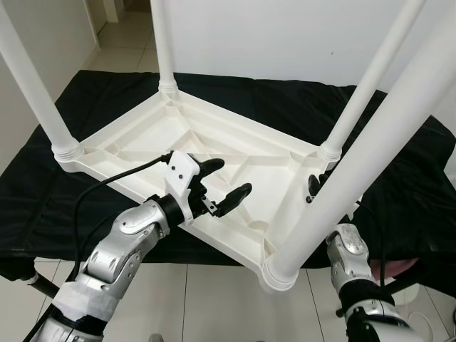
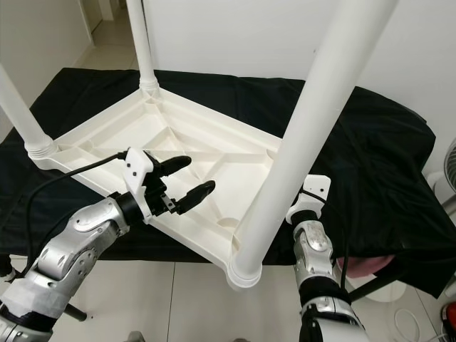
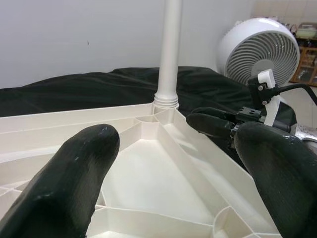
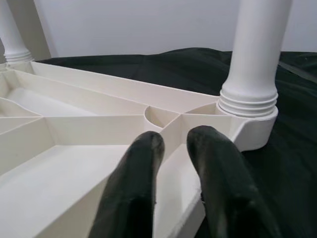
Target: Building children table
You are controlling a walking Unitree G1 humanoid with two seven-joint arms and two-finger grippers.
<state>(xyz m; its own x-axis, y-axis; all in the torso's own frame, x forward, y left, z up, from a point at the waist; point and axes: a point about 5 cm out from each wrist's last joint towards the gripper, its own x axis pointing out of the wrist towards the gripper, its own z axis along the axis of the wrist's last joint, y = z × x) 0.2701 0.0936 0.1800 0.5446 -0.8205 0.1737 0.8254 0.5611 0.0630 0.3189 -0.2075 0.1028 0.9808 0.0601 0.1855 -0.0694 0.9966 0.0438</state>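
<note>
We see a white plastic children's table [image 1: 235, 153] lying upside down on a surface draped in black cloth [image 1: 399, 171], its ribbed underside facing up and split by raised ribs into shallow compartments, all of them holding nothing; four round white legs [image 1: 167, 43] stand up from ringed sockets at the corners, and their upper ends are cut off by the frame; the near leg [image 2: 299, 149] crosses the right eye view and hides part of the table's edge. Our left gripper [image 1: 224, 187] hovers over the near long rim, its two black fingers [image 3: 69, 173] spread wide apart with nothing between them; a black cable runs back from its wrist. Our right gripper [image 4: 176, 163] sits by the far right corner, its fingers [image 4: 133, 188] close together with a narrow gap, resting over the table's rim just beside a leg socket [image 4: 249, 106]; from the head it is mostly hidden behind the near leg, and we cannot tell whether the fingers pinch the rim. A white fan [image 3: 260, 49] stands beyond the cloth; pale floor tiles [image 1: 214, 299] lie below.
</note>
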